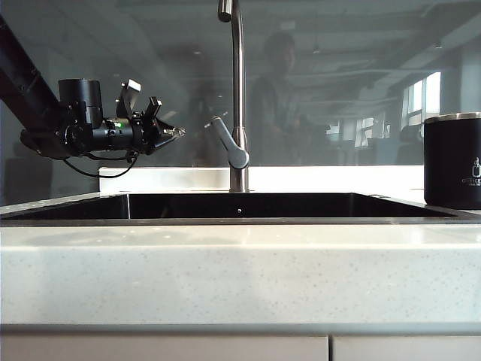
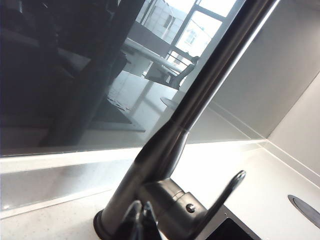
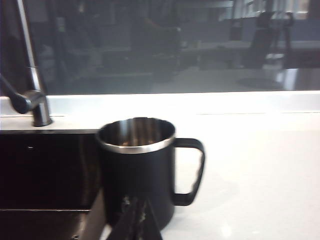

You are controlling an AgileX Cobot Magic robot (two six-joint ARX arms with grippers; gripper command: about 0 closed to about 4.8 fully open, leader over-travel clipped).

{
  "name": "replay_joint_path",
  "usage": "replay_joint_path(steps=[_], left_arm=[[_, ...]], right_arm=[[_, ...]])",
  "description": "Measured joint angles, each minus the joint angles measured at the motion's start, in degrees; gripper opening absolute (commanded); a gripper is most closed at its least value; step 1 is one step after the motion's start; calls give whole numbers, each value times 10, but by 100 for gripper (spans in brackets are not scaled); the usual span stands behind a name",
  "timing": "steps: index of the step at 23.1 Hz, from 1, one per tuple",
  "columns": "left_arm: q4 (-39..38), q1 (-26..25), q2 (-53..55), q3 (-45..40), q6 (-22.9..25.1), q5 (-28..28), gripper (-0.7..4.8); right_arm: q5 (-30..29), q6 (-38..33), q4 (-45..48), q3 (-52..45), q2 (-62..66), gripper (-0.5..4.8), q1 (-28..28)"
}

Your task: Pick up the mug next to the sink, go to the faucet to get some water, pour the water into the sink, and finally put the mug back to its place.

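Currently you are looking at the black mug [image 3: 137, 167] standing upright on the white counter [image 3: 260, 165], just beside the sink [image 1: 240, 206] edge on the side away from the faucet [image 1: 237, 98]. The right claw [image 3: 139, 220] is sitting just in front of the mug, tips pinched together and holding nothing, and it is out of sight in the exterior view. The left claw [image 1: 167, 133] is hovering above the sink's far end, level with the lever handle [image 1: 228, 143], fingers closed and empty.

Judging the mug: rigid, metal-rimmed, probably light while empty, noticeably heavier once filled. The matte wall should be offering fair friction; the steel rim [image 3: 136, 142] looks slicker. The handle [image 3: 192, 170] is pointing away from the sink, so you are likeliest to get a sure hold by opening the jaws and pinching the handle loop, or the wall just below the rim.
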State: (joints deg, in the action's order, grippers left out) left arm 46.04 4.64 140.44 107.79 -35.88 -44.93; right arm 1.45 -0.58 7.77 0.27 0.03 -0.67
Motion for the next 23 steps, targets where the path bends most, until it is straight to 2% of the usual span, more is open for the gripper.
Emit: replay_joint_path(steps=[23], left_arm=[[0,0,0,0,0,0,-6]], right_arm=[[-1,6,0,0,0,-5,-8]])
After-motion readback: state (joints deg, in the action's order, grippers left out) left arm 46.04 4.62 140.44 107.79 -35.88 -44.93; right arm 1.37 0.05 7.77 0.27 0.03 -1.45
